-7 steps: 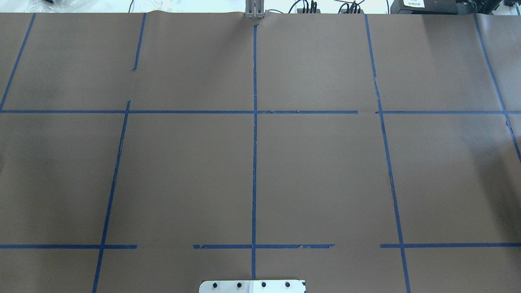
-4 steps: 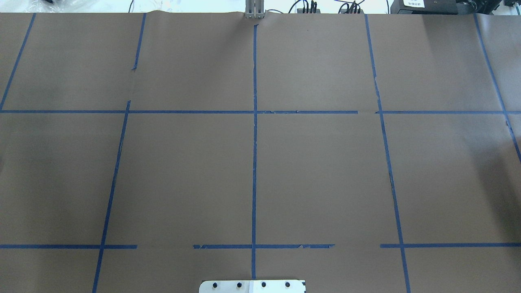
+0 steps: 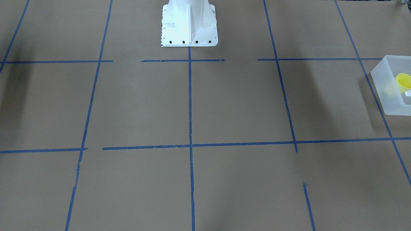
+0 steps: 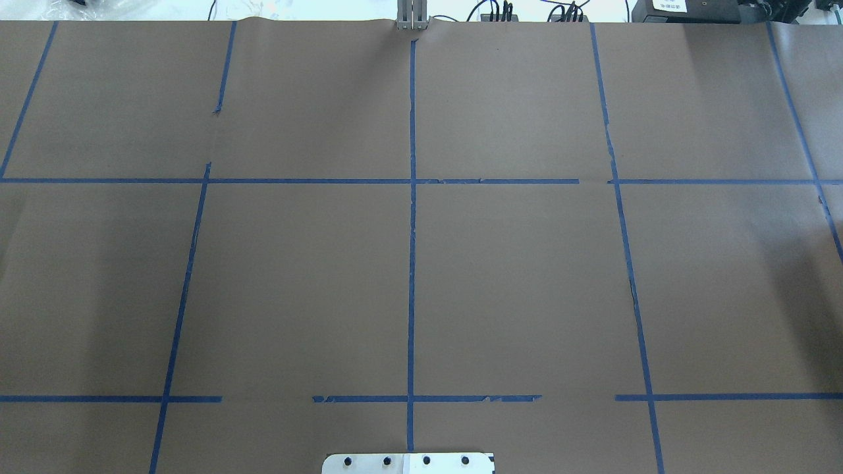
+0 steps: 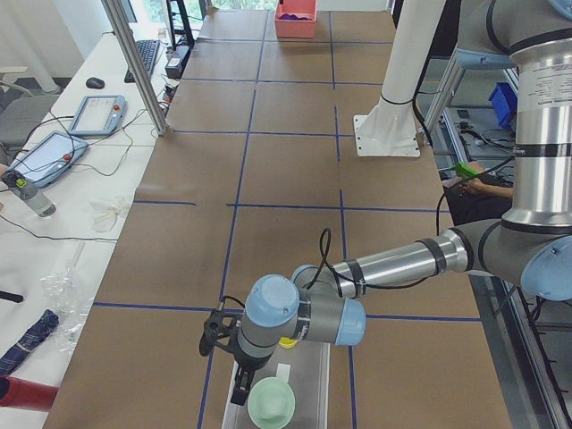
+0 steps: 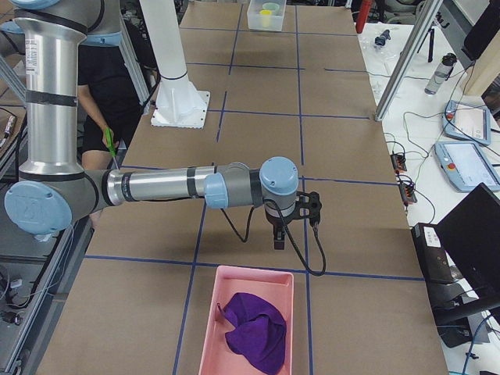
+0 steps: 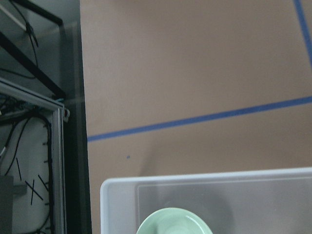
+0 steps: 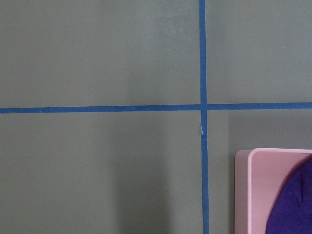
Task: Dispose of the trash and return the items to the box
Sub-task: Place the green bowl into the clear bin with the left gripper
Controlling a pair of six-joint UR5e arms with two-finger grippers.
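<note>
Two containers hold all that shows; task judged done or nearly so, since nothing loose is seen on the paper and only arm retreat seems left.

Front view: box [image 3: 383,96] at the right edge, cut by the frame; cup [image 3: 404,81] lies tilted inside it, beside a white label.

Overhead: tape grid and base plate only; box, cup and grippers out of frame.

Left side view: left gripper [image 5: 239,386] hangs over the near box; bowl [image 5: 272,404] sits in it; cup peeps out behind the wrist; whether the jaws are open cannot be told from here.

Right side view: right gripper [image 6: 278,236] hangs over paper just beyond the near tray [image 6: 250,283]; cloth [image 6: 254,332] lies in the tray; jaw state likewise cannot be told; box with cup at the far end.

Left wrist: box rim and bowl at the bottom; no fingers in frame.

Right wrist: tray corner with cloth at lower right; no fingers in frame.
</note>
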